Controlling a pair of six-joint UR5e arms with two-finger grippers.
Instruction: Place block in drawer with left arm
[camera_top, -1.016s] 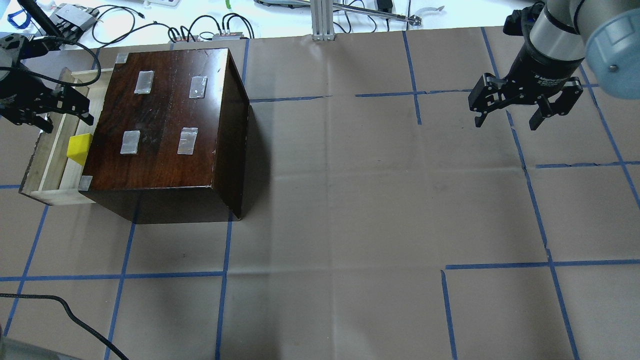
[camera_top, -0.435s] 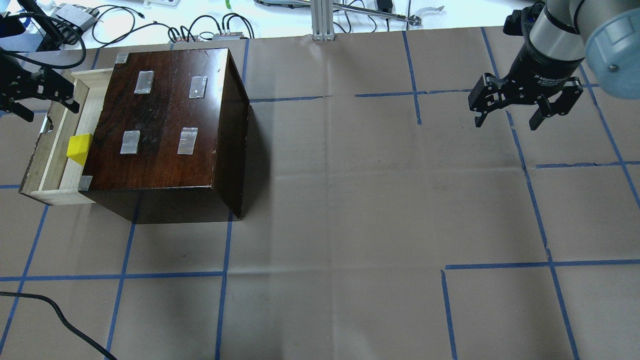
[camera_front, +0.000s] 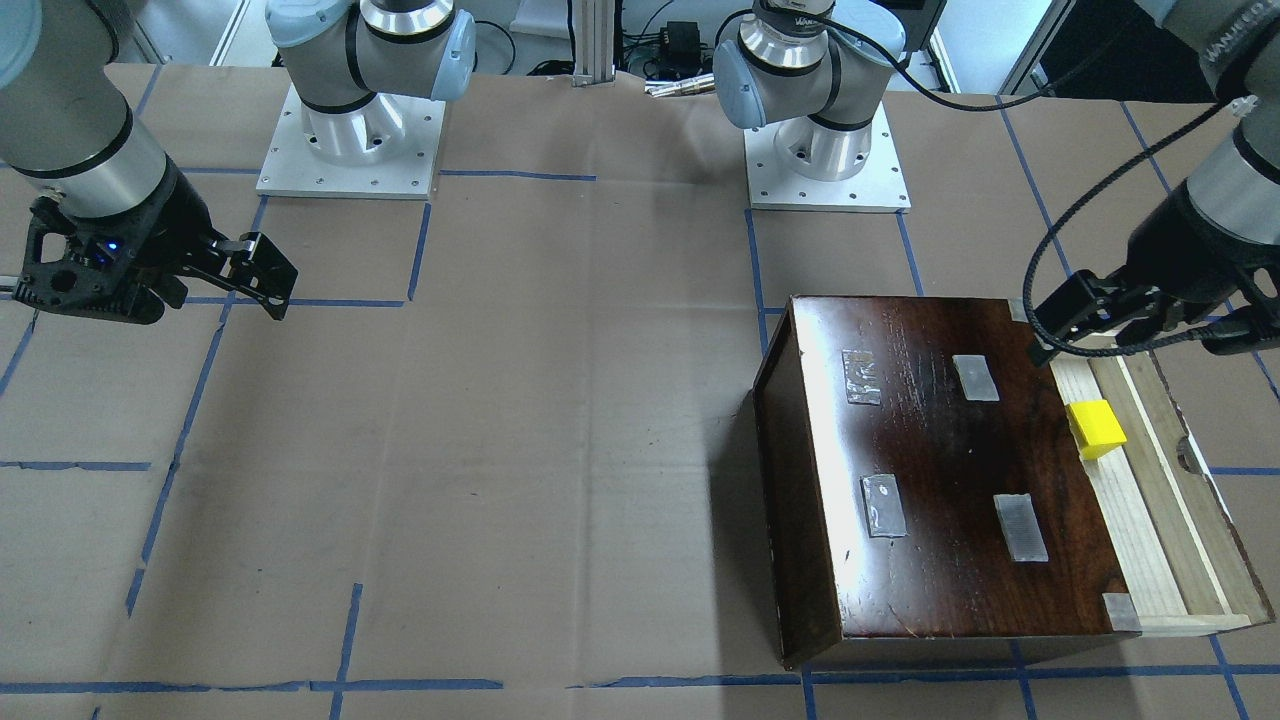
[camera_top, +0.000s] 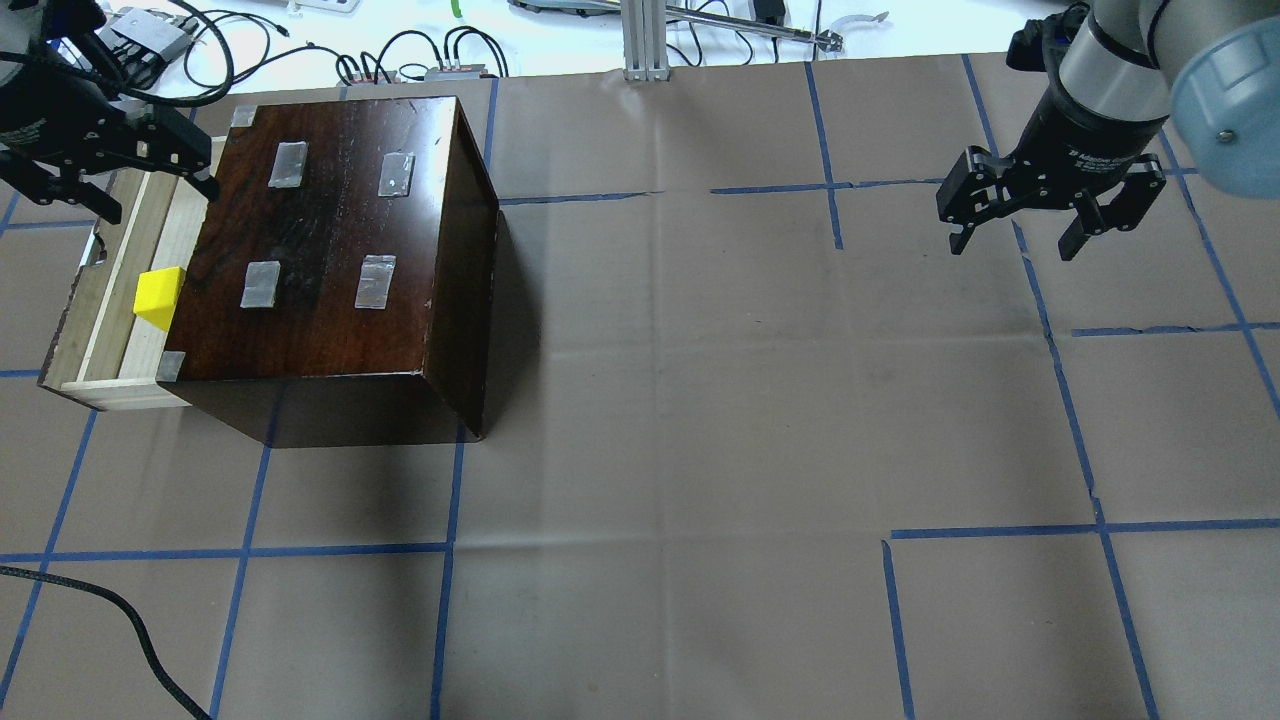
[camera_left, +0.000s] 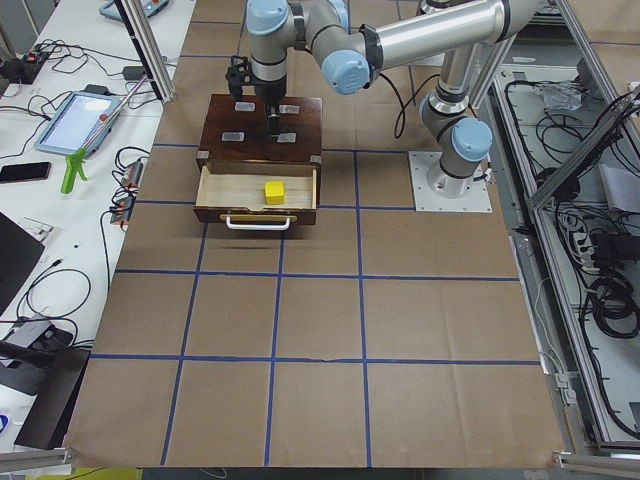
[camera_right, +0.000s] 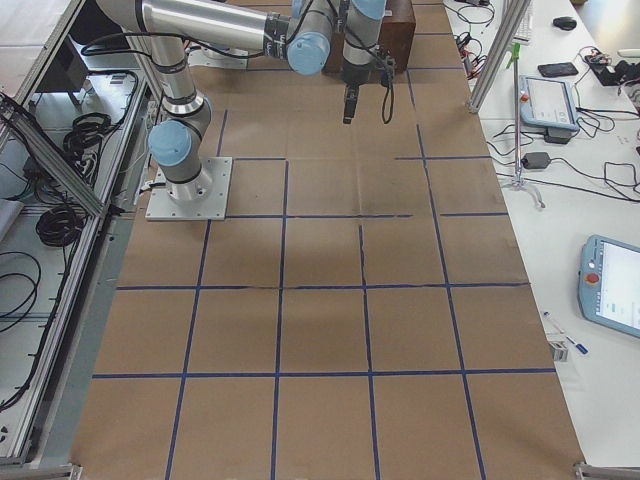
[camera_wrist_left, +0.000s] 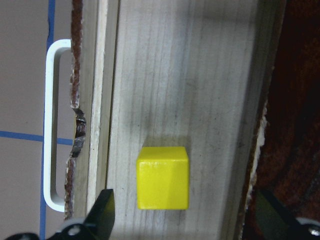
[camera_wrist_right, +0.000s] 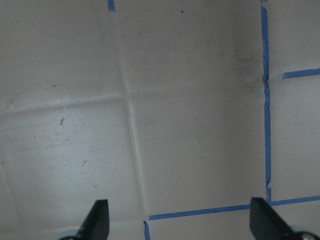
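Observation:
The yellow block (camera_top: 160, 297) lies on the floor of the open pale-wood drawer (camera_top: 95, 310), pulled out of the dark-brown box (camera_top: 330, 250). It also shows in the front view (camera_front: 1096, 428) and the left wrist view (camera_wrist_left: 163, 177). My left gripper (camera_top: 158, 202) is open and empty. It hovers above the drawer's far end, apart from the block; in the wrist view (camera_wrist_left: 186, 222) the block sits just ahead of its fingertips. My right gripper (camera_top: 1014, 246) is open and empty over bare brown paper at the far right (camera_wrist_right: 181, 222).
The drawer front has a white handle (camera_wrist_left: 48, 125) and a finger notch (camera_front: 1190, 460). Cables and small devices (camera_top: 400, 55) and an aluminium post (camera_top: 645, 40) line the far table edge. A black cable (camera_top: 100, 605) lies at the near left. The arm bases (camera_front: 350, 140) stand behind.
My left gripper has moved from low over the drawer toward its far end, staying open. The block and drawer have not moved. The right arm is still.

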